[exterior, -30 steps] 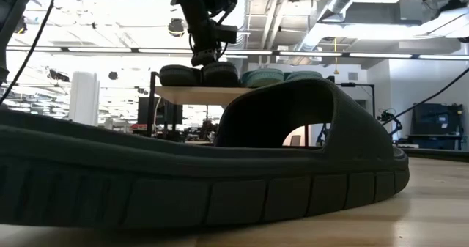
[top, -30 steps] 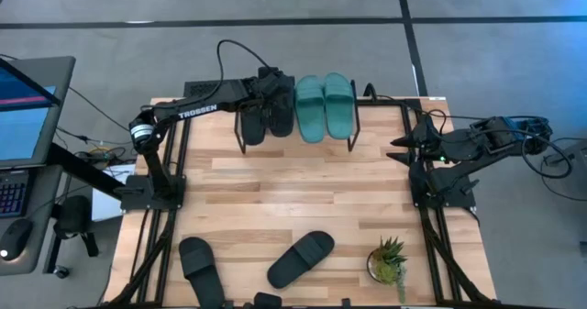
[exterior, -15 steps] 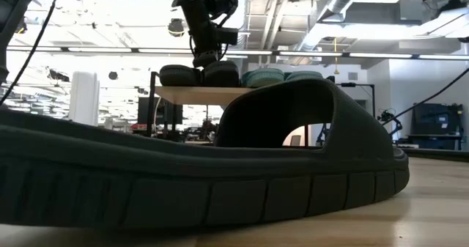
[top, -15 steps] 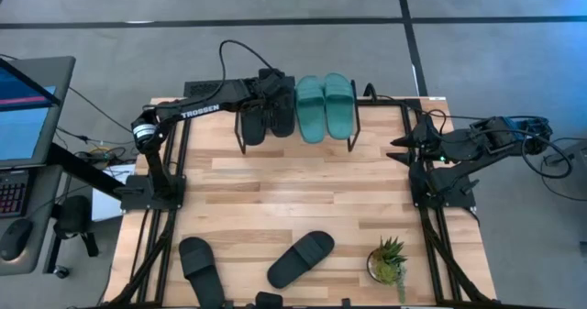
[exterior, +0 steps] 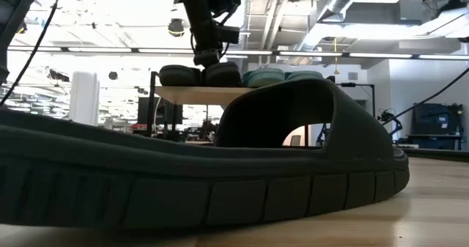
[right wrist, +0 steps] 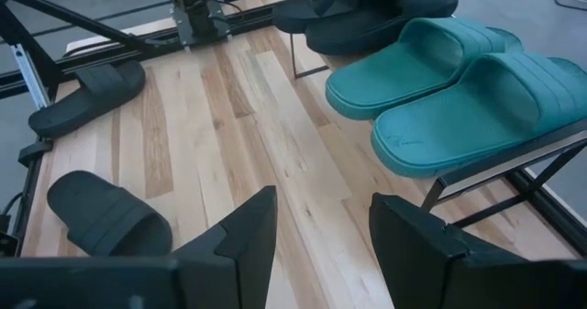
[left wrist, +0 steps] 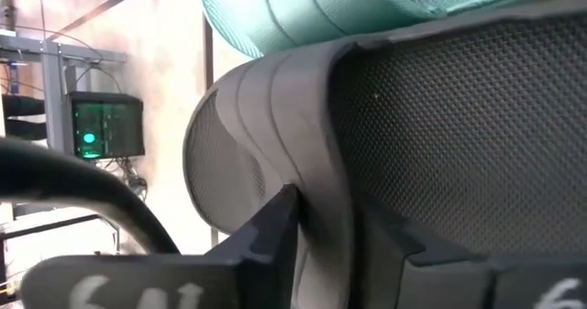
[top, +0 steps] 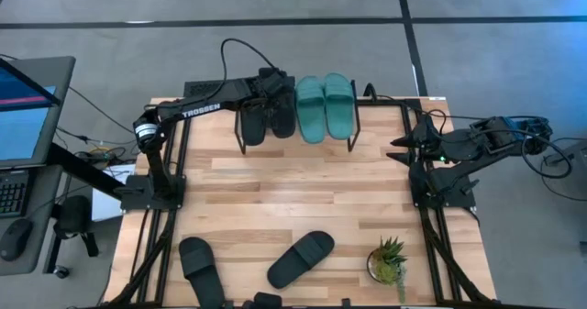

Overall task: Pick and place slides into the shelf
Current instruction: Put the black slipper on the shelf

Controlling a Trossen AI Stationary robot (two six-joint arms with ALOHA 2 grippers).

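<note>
Overhead, 12 o'clock edge of the light wood-plank worktop [top: 293, 199]: small low shelf [top: 353, 126] w/ pale top board on thin black metal legs. On it, side by side: two black rubber slides [top: 254, 124] toward 9 o'clock, two teal-green rubber slides [top: 325, 105] toward 3 o'clock, all lying flat.

L arm reaches from its 9 o'clock base up to the shelf; left gripper [top: 275, 82] sits over the inner black slide [top: 281, 116], the one next to the teal pair. L wrist cam: both dark fingers [left wrist: 266, 231] straddle the grey strap [left wrist: 312, 162] of that slide, one each side. Low cam: same gripper [exterior: 207, 56] comes down onto the black pair atop the shelf board [exterior: 198, 93].

R arm is parked at the 3 o'clock edge; right gripper [top: 400, 144] points toward worktop centre, fingers [right wrist: 243, 231] spread apart, nothing between them.

Off the shelf: one black slide [top: 301, 259] lies slantwise at approx. 6 o'clock; another black slide [top: 200, 268] at approx. 7 o'clock, near the front edge. Low cam is largely filled by a dark slide [exterior: 183, 166] close to the lens.

Small potted green plant [top: 388, 261] at approx. 5 o'clock, well apart from the slides.
</note>
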